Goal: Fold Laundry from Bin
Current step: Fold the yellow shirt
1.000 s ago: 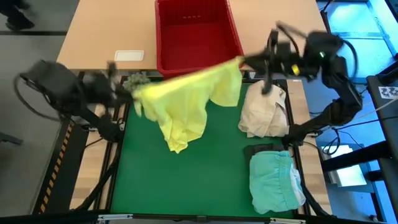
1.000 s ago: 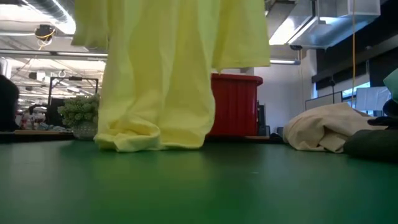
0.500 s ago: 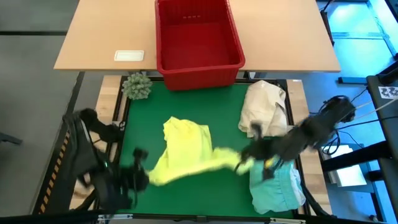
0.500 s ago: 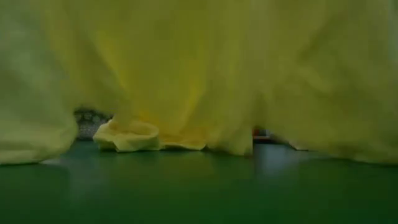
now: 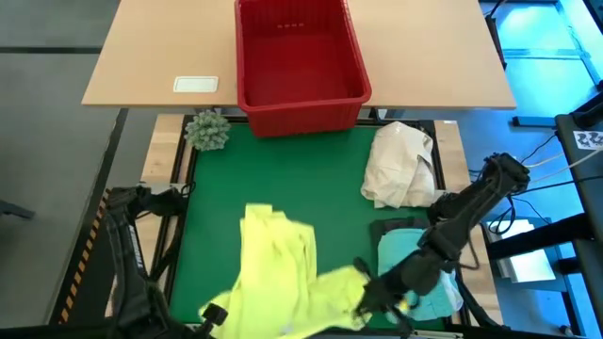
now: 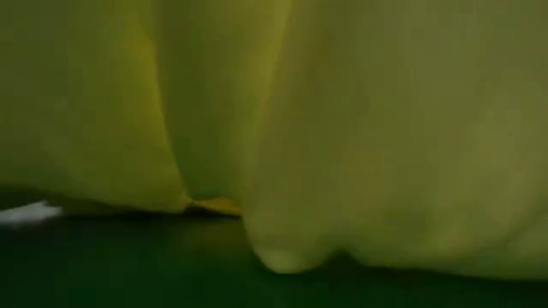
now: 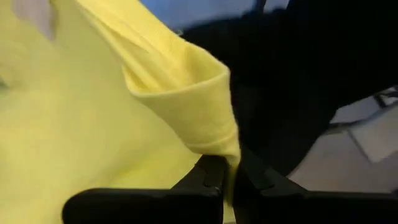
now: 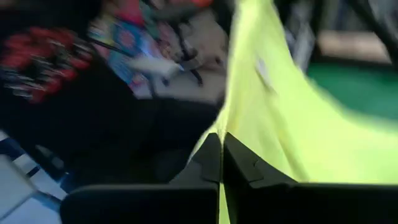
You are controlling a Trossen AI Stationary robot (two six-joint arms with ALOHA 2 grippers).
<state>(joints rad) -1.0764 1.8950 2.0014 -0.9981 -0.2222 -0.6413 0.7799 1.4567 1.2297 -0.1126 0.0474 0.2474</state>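
Fingers of both grippers [image 7: 229, 177] [image 8: 221, 163] pinch the yellow garment [image 5: 278, 273]; no writing legible.

The yellow garment [image 5: 283, 273] covers the near-centre of the green bench [image 5: 330, 188] and hangs right in front of the low camera, blocking that level line; the bench's middle and far part, up to the red bin [image 5: 300, 58], lies bare and open to approach; the right edge is crowded by the cream cloth bundle [image 5: 400, 165], a dark garment [image 5: 396, 229] and the turquoise garment [image 5: 429, 282]; the spiky green ball [image 5: 207, 129] sits at the far-left corner; the bin's inside looks open from above.
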